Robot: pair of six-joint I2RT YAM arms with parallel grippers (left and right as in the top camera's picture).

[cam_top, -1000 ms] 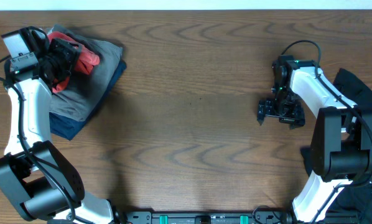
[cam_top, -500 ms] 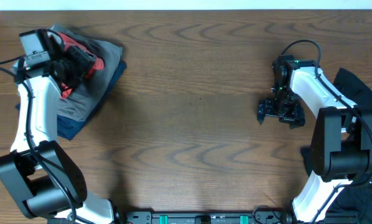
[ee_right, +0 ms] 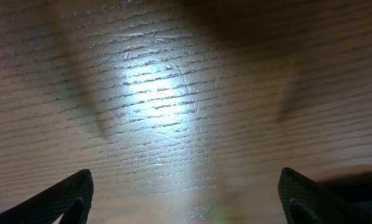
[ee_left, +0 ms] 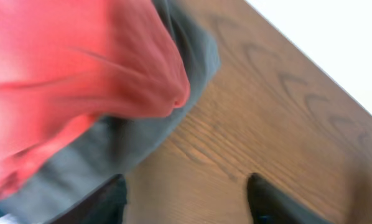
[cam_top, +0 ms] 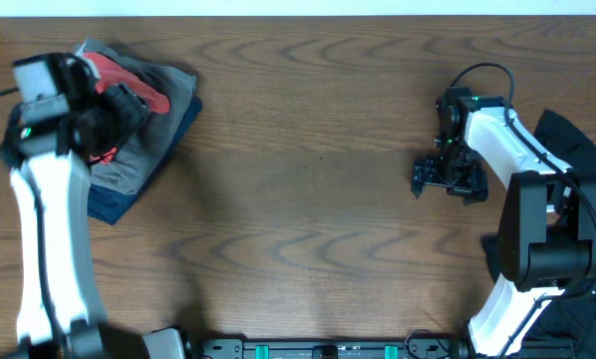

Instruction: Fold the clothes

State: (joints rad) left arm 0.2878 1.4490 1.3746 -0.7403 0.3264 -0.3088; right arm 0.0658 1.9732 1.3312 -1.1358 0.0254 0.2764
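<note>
The clothes lie in a pile at the table's far left: a coral-red T-shirt (cam_top: pixel 129 82) on top, a grey piece (cam_top: pixel 150 125) under it and a navy piece (cam_top: pixel 107 204) at the bottom. My left gripper (cam_top: pixel 129 108) hovers over the pile's top. In the left wrist view the left gripper (ee_left: pixel 189 202) is open and empty, with red fabric (ee_left: pixel 74 68) and grey fabric (ee_left: pixel 130 143) just ahead of its fingers (ee_left: pixel 111 199). My right gripper (cam_top: pixel 443 181) is open over bare wood at the right, seen open in the right wrist view (ee_right: pixel 186 199). A black garment (cam_top: pixel 577 150) lies at the right edge.
The brown wooden table (cam_top: pixel 308 199) spans the view. A black cable (cam_top: pixel 482 72) loops above the right arm. The white wall edge (ee_left: pixel 335 50) runs past the table's far side.
My left arm has swung, now blurred, and its gripper has shifted a little toward the table's front over the pile. The right arm has not moved.
</note>
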